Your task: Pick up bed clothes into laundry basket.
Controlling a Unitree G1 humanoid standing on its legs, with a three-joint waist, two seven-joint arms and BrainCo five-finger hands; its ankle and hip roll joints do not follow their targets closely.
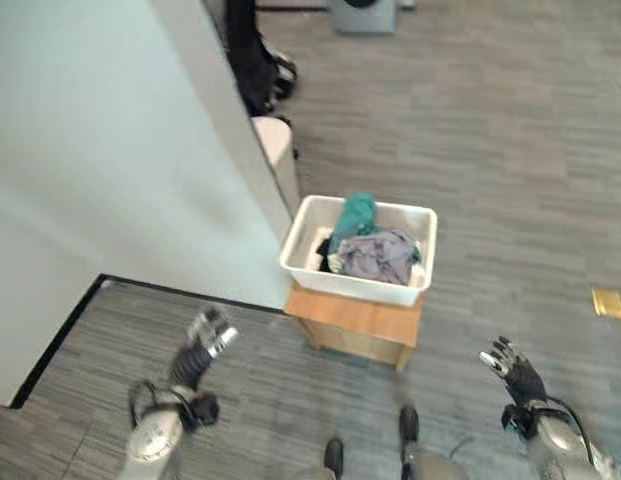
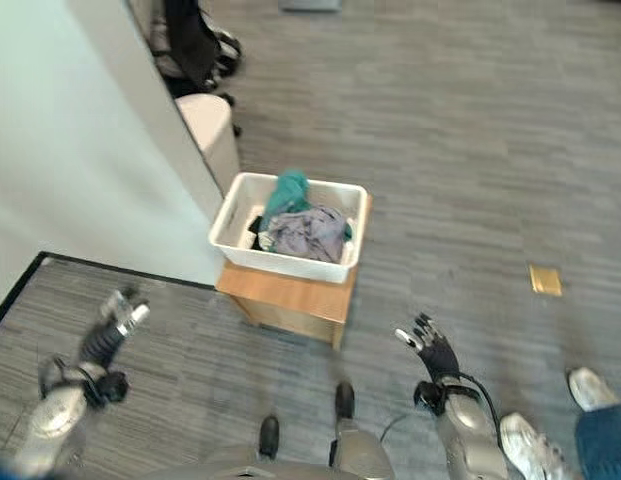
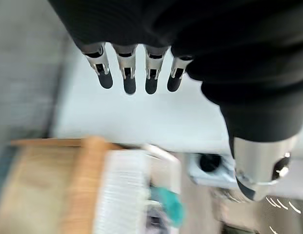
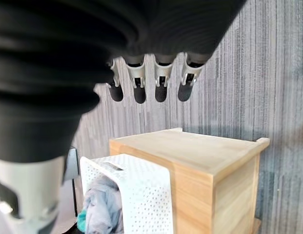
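- Nearest, the left hand and right hand hang low over the floor, fingers spread and relaxed, holding nothing.
- Beyond them, the white laundry basket sits on a small wooden stand beside the white wall.
- Teal and grey clothes already lie in the basket.
- This looks like the gap between loads; the next move calls for turning towards the bed for any clothes left.

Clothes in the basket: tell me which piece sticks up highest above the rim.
The teal garment, bunched at the far side of the white laundry basket, rises above its rim. The grey garment in front of it lies lower, roughly level with the rim.
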